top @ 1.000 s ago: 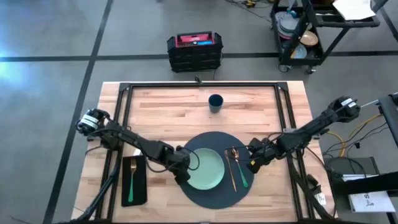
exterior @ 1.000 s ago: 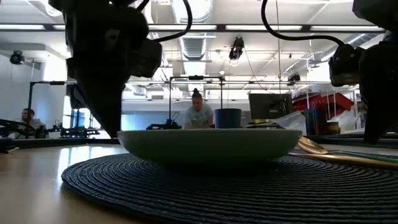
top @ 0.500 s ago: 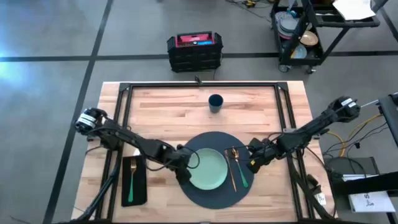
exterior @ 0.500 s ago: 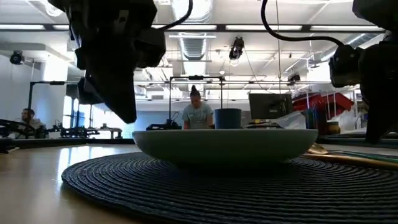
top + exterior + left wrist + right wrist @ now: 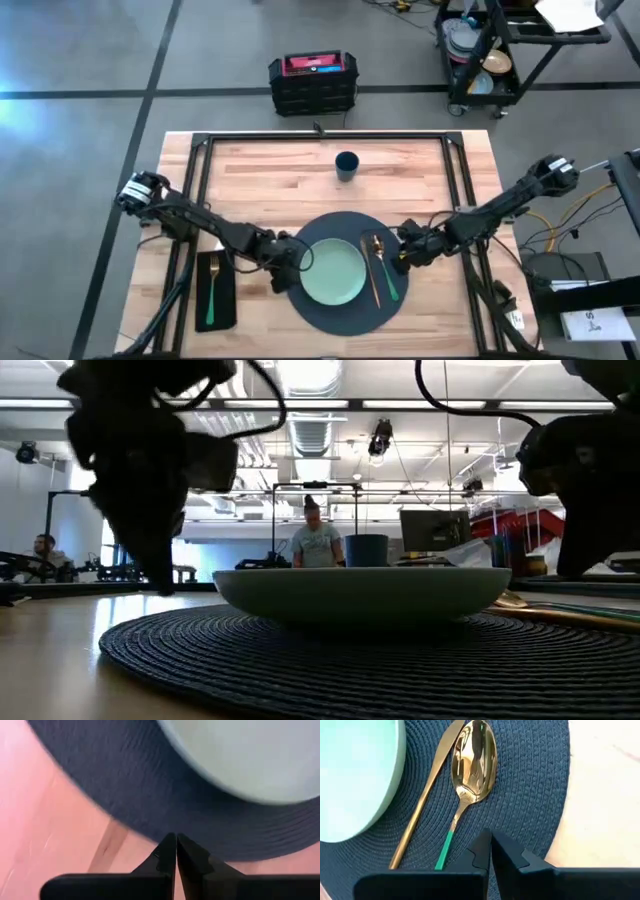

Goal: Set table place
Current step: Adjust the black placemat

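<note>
Gold spoon [image 5: 470, 755] beside knife [image 5: 425, 795], low view hides both

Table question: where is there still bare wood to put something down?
Bare light wood table lies either side of the small dark blue cup. Crowded: the round dark grey placemat with pale green plate, gold cutlery, both grippers, and the black napkin.

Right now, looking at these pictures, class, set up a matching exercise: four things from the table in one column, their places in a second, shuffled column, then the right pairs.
Things:
1. plate
2. fork
3. spoon
4. cup

Places:
A. alone on the bare wood, beyond the placemat
B. on the napkin
C. middle of the placemat
D. on the placemat, beside the knife

Pairs: 1-C, 2-B, 3-D, 4-A
</note>
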Available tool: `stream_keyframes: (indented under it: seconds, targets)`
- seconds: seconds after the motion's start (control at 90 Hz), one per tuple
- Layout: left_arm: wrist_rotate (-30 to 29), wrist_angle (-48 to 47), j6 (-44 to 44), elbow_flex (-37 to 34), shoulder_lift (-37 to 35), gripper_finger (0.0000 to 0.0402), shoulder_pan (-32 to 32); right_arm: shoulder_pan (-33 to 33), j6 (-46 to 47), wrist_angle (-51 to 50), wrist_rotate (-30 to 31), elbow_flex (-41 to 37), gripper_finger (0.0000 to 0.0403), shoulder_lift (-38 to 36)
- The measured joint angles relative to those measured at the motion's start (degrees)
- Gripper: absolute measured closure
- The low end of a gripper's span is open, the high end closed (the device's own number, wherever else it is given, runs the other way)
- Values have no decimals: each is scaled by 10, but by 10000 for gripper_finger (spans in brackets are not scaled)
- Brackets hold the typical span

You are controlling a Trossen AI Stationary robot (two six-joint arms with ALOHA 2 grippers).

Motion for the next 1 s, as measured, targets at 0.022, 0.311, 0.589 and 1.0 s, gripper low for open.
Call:
stream_keyframes:
  seconds: [0.022, 0.311, 0.589, 1.0]
  targets:
    - [0, 9, 4, -5, 0, 402, 0, 0, 3, 0, 0, 0, 403, 0]
    - [0, 97, 28, -61, -2, 402, 4, 0, 55, -4, 26, -15, 403, 13]
    - [3, 143, 62, -81, -2, 402, 19, 0, 80, 17, 20, -13, 403, 60]
    - [4, 88, 93, -82, -1, 402, 48, 1, 104, 36, 1, -11, 403, 74]
